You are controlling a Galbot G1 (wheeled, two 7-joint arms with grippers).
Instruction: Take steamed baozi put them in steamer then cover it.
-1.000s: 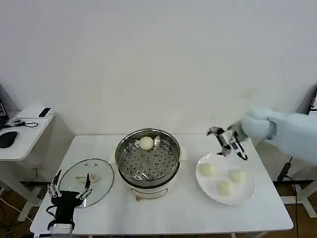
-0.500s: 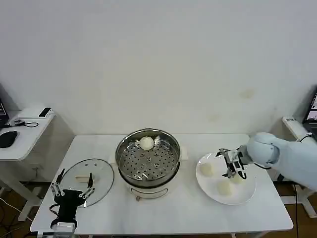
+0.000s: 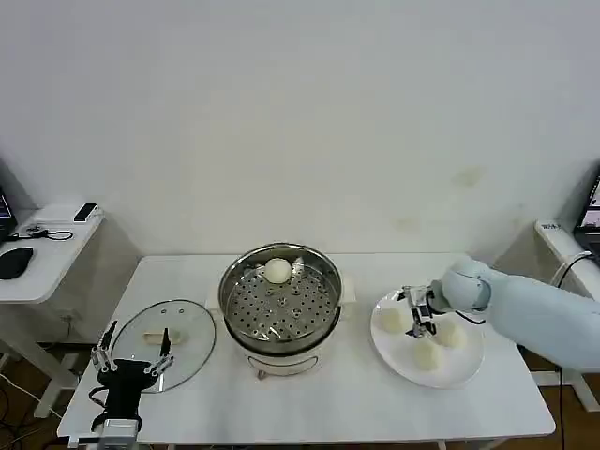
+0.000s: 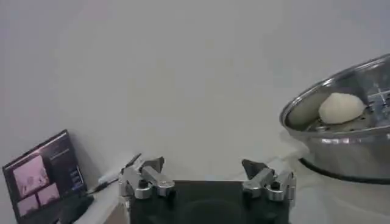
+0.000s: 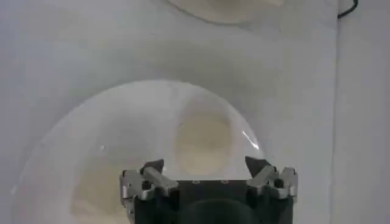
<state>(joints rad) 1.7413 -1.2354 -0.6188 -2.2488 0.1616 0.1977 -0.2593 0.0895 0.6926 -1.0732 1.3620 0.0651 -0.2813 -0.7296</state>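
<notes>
While you scan from the left, the glass cover (image 3: 167, 342) lies flat on the white table (image 3: 319, 403), its cream bar handle up, just beside the steamer (image 3: 280, 305). That steel pot stands on its white base at the table's middle, and one steamed baozi (image 3: 277, 271) sits on the perforated tray against the far wall; the left wrist view shows the same bun (image 4: 341, 107) inside the rim. Further right, your white plate (image 3: 469, 364) carries three more buns: one at its left (image 3: 393, 321), one at its right (image 3: 449, 332) and one nearer the front edge (image 3: 427, 353).

Your table stands against a plain white wall, with a small side desk (image 3: 42, 253) to its left holding a mouse and a phone.

Your left gripper (image 3: 131, 359) hangs at the front left corner, by the near edge of the cover, fingers spread wide and holding nothing. Your right gripper (image 3: 419, 314) reaches in from the right and is low over the plate, fingers parted, between the left and right buns; in the right wrist view a bun (image 5: 204, 142) lies just ahead of the spread fingertips, not gripped.
</notes>
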